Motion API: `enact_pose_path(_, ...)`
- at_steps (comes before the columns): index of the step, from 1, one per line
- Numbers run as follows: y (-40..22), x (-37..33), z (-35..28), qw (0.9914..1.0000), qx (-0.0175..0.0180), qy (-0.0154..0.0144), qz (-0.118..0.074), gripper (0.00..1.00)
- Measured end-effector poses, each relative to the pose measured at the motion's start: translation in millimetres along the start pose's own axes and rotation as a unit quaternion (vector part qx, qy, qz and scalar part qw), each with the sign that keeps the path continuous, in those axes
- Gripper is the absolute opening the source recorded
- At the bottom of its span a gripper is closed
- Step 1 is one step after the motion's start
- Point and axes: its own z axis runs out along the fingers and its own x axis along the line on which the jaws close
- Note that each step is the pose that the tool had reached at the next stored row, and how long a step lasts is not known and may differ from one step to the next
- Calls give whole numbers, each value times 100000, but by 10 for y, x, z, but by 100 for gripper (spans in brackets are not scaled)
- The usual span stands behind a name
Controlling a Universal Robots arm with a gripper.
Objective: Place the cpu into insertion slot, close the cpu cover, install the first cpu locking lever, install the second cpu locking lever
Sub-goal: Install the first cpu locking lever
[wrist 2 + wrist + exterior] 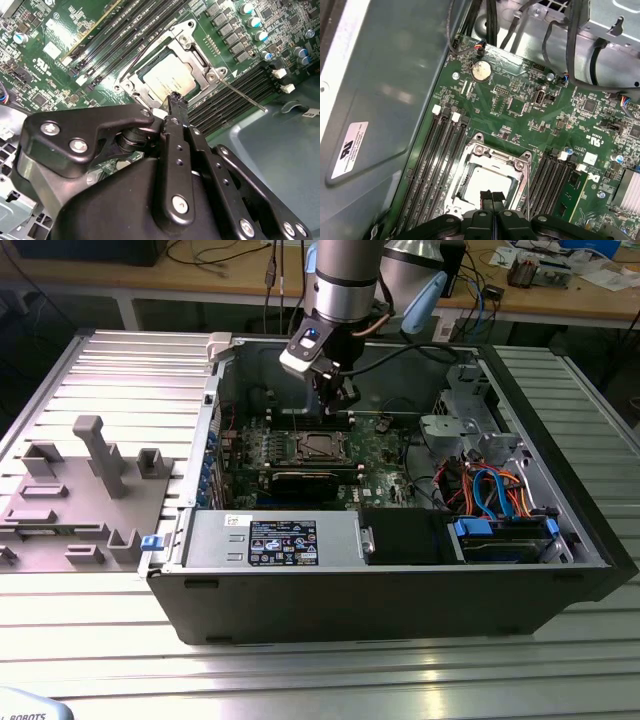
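Cpu [480, 181] is sitting in the insertion slot [462, 176] right below the tool [490, 196], whose fingers [485, 197] are pressing together, empty. Computer case [400, 590] walls are standing well clear around it; cpu cover [492, 154] is closely framing the chip's edges.

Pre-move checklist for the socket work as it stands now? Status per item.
1. cpu lying flat in place: ok.
2. cpu cover down around the chip: ok.
3. Locking lever latched: not ok, its rod sticks out over the memory slots.
4. Other lever latched: cannot tell.
5. gripper empty: ok, shut on nothing, above the cover's edge.
6. gripper touching the cover: cannot tell.
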Motion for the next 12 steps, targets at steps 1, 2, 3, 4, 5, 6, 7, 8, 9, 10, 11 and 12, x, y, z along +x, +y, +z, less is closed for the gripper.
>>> enact_pose_path(1,0,0,0,100000,-3,-3,-192,11)
enact_pose_path(2,0,0,0,99999,-10,-9,-407,11)
enact_pose_path(3,0,0,0,99998,-12,-19,-621,11)
enact_pose_path(4,0,0,0,99996,-15,-28,-892,11)
enact_pose_path(5,0,0,0,99994,-17,-35,-1075,11)
enact_pose_path(6,0,0,0,99990,-24,-46,-1439,11)
enact_pose_path(7,0,0,0,99984,-33,-57,-1798,11)
enact_pose_path(8,0,0,0,99979,-38,-63,-2044,11)
enact_pose_path(9,0,0,0,99974,-41,-73,-2265,11)
enact_pose_path(10,0,0,0,99969,-45,-78,-2470,11)
enact_pose_path(11,0,0,0,99963,-48,-84,-2707,11)
enact_pose_path(12,0,0,0,99955,-54,-94,-2983,11)
